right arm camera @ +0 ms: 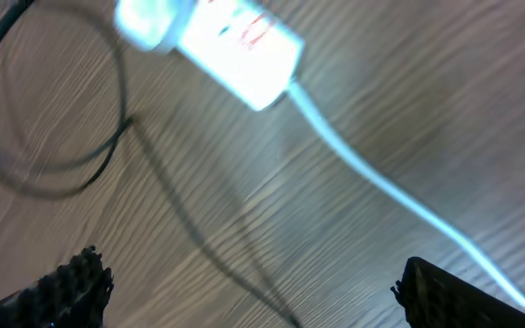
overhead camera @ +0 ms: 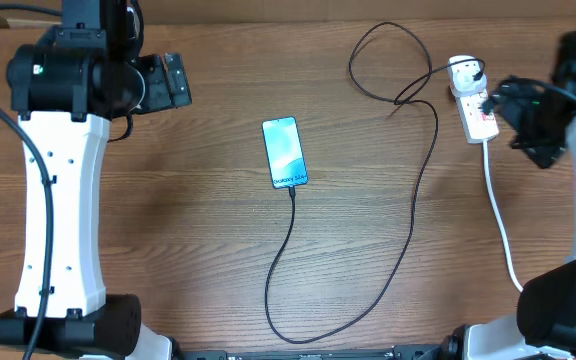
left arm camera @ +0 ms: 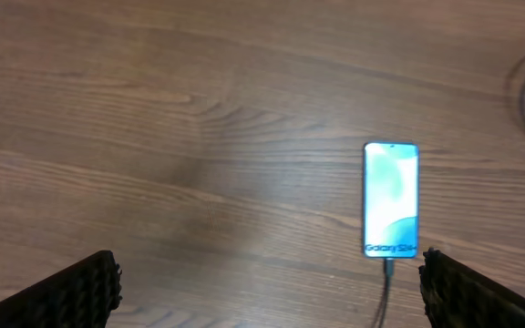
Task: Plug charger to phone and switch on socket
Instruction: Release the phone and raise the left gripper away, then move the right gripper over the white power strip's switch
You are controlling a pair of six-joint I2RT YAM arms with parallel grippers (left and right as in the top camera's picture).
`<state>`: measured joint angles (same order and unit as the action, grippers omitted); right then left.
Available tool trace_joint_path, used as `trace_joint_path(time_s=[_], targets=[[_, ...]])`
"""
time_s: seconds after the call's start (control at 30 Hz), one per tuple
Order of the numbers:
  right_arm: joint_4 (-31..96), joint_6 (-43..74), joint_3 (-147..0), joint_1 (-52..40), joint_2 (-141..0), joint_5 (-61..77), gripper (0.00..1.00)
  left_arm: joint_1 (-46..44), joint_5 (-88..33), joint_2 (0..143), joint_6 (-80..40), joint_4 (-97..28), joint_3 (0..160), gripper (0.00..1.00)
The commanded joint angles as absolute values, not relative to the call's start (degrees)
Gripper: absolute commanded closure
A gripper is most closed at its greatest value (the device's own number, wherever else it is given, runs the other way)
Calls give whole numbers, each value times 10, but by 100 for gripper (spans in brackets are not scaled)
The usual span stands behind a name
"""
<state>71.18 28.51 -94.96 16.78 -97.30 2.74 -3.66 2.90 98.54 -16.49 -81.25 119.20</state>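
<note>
The left gripper (left arm camera: 267, 264) hangs high over the brown wooden table (overhead camera: 188, 230), fingers spread wide. The right gripper (right arm camera: 249, 273) tilts near the narrow white power strip (overhead camera: 475, 112), fingers also apart. The slim cyan-screened phone (overhead camera: 284, 153) lies mid-table, with the thin black charger cable (overhead camera: 413, 215) joined to its near end.

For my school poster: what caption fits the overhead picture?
A phone on a wooden table, black charger cable meeting its bottom edge and looping to the white socket strip.
</note>
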Motion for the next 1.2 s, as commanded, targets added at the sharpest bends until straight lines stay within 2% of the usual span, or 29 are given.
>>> trace_joint_path(time_s=[0.0, 0.13, 0.3, 0.57, 0.7, 1.17], targets=[[708, 289, -962, 199, -967, 22, 0, -37, 49, 994, -167, -812, 1183, 1], [686, 288, -955, 216, -969, 19, 0, -37, 41, 996, -169, -812, 1174, 1], [595, 288, -937, 217, -993, -29, 0, -38, -13, 997, -169, -812, 1163, 1], [478, 247, -937, 217, -1051, -26, 0, -38, -13, 997, -169, -812, 1163, 1], [442, 171, -937, 216, -1093, 29, 0, -38, -13, 997, -169, -812, 1163, 0], [351, 160, -937, 214, -1199, -26, 0, -38, -13, 997, -169, -812, 1163, 0]])
